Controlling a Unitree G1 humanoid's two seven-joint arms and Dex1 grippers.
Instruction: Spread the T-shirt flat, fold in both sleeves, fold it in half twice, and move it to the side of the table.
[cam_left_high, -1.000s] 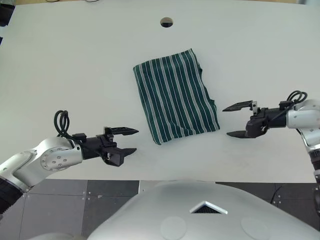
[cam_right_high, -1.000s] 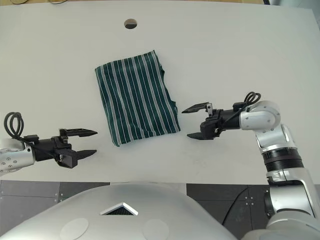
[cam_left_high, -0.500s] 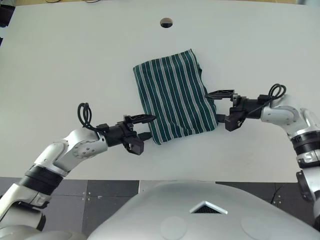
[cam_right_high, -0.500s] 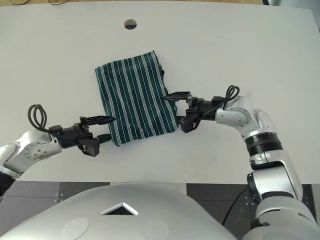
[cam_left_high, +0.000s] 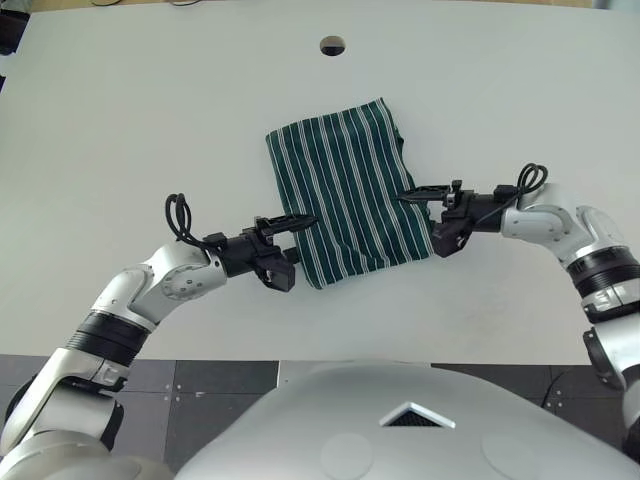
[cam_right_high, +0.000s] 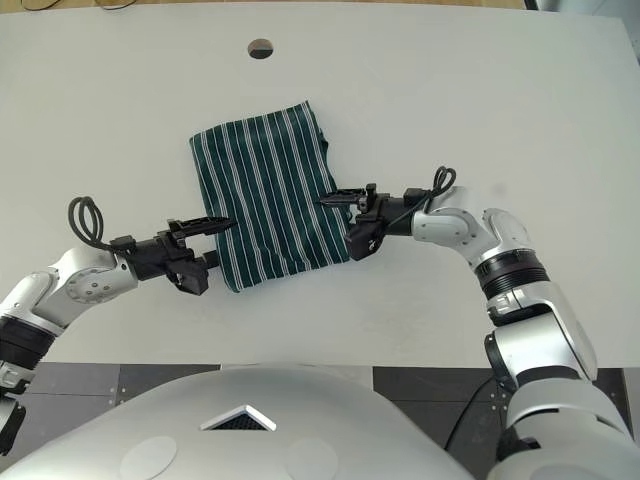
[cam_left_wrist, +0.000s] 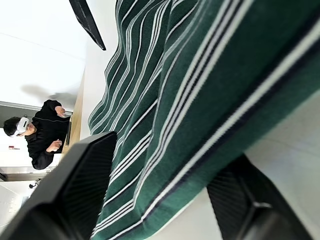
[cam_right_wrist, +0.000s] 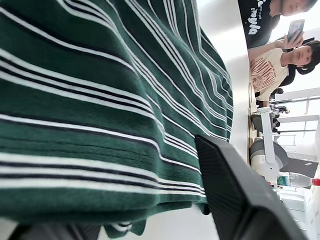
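Note:
The T-shirt (cam_left_high: 350, 190) is green with white stripes and lies folded into a rectangle in the middle of the white table (cam_left_high: 150, 120). My left gripper (cam_left_high: 300, 250) is open at the shirt's near left corner, one finger over the cloth and the other at its edge. At the near right corner my right gripper (cam_left_high: 420, 222) is open too, straddling the hem. In the left wrist view the striped cloth (cam_left_wrist: 200, 75) runs between my two fingers (cam_left_wrist: 75, 190). The right wrist view has the cloth (cam_right_wrist: 75, 100) close against one finger (cam_right_wrist: 235, 185).
A round cable hole (cam_left_high: 333, 44) sits in the table beyond the shirt. Bare tabletop spreads to the left and right of the shirt. The table's front edge (cam_left_high: 200, 358) runs just behind my arms, with dark floor below it.
Both arms have swung inward from the table's sides. The open grippers, which stood apart from the shirt, now straddle its near corners. The shirt has not moved.

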